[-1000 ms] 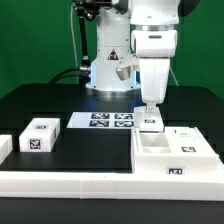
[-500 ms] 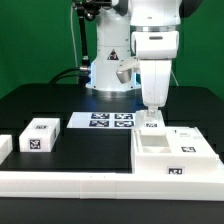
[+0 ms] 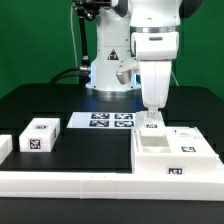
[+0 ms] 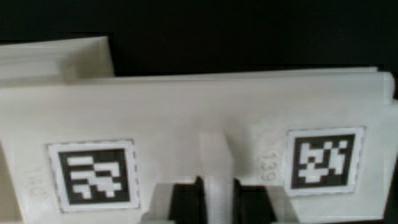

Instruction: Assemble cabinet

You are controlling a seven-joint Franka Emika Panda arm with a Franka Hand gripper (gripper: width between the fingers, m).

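Note:
The cabinet [image 3: 172,157] is the large white open box with black-and-white tags at the exterior view's right, near the front. My gripper [image 3: 150,112] hangs straight down over its far left corner. In the wrist view the white tagged face [image 4: 196,110] of the small block I hold fills the frame, with one tag on each side of my gripper [image 4: 214,200]. The dark fingers [image 4: 180,203] stand close together with a thin white edge of the held block between them. A small white tagged block [image 3: 40,134] lies apart at the left.
The marker board [image 3: 100,121] lies flat behind the middle of the black table. A long low white rail [image 3: 70,181] runs along the front edge. Another white block [image 3: 4,147] sits at the far left. The robot's base [image 3: 105,60] stands at the back.
The gripper has shifted very slightly over the cabinet's far corner. The cabinet and the loose blocks have not moved.

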